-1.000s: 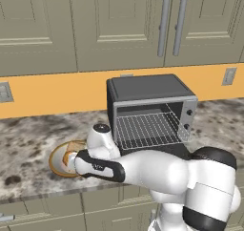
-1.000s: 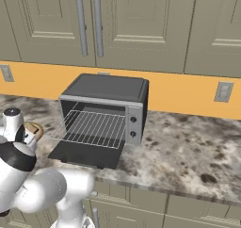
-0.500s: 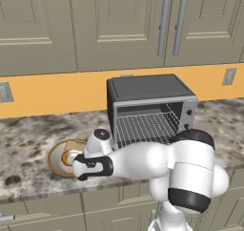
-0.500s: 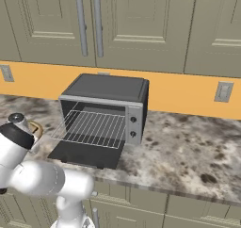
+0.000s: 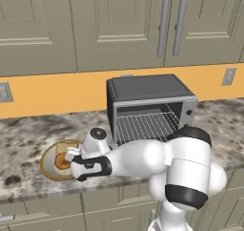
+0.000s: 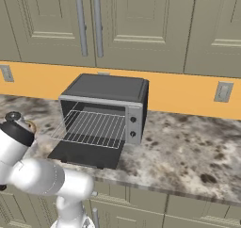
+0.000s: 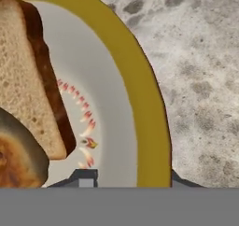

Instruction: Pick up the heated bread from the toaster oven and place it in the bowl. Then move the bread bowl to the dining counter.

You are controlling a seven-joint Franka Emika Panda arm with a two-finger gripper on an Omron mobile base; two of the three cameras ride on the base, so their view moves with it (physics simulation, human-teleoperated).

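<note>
My claw (image 5: pixel 71 154) is at the rim of the bowl (image 5: pixel 47 164), left of the oven (image 5: pixel 150 108); I cannot tell its spread. The bread (image 7: pixel 16 162) lies in the bowl against the toast (image 7: pixel 28 80).

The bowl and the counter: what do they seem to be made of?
The bowl looks like glazed ceramic: smooth golden rim, pale grey centre with small red marks. The counter looks like polished stone, mottled grey, brown and white. Both are rendered, so this is only a guess.

A home kitchen: grey-green cabinets (image 5: pixel 119 25), stone worktop (image 6: pixel 188 151), toaster oven (image 6: pixel 106 114), wall outlets (image 6: pixel 222 91).
</note>
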